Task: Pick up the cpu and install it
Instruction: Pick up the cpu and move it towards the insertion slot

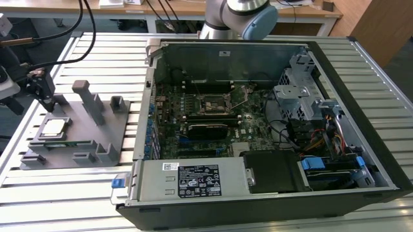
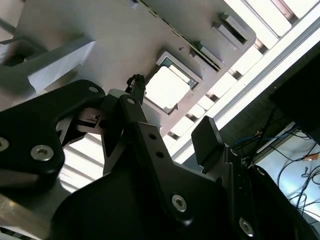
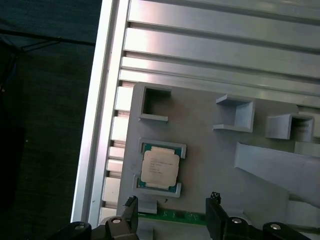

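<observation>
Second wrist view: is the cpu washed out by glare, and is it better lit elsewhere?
Second wrist view: the cpu is blown out near white, its top featureless. First wrist view: evenly lit, pale top and green edge distinct. Exterior view: pale but distinct against the grey fixture.

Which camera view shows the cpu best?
The first wrist view: the cpu lies face-on in a recess of the grey holder. The second wrist view shows it aslant under glare; the exterior view shows it far off, on the exterior view's left.
</observation>
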